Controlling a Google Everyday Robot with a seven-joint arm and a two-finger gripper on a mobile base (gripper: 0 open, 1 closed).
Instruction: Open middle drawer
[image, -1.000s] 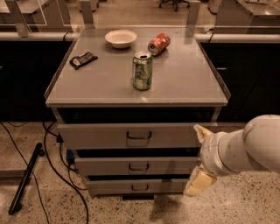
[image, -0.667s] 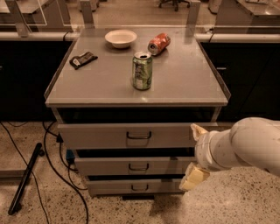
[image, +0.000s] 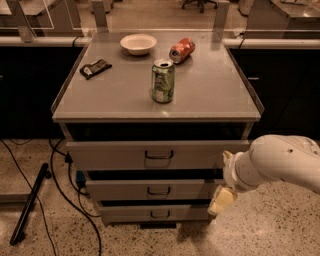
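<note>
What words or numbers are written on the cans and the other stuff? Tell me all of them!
No text here can be read.
Green can: printed markings, too blurred to read.
Red can, lying on its side: too blurred to read.
Dark packet: pale patch, nothing readable.
White bowl: no writing.
Middle drawer: no label.
Gripper, by that drawer's right end: no writing.

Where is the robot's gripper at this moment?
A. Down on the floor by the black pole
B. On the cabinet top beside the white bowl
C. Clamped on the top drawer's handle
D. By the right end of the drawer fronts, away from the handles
D: the gripper sits open by the right end of the middle drawer, well to the side of its bar handle.
</note>
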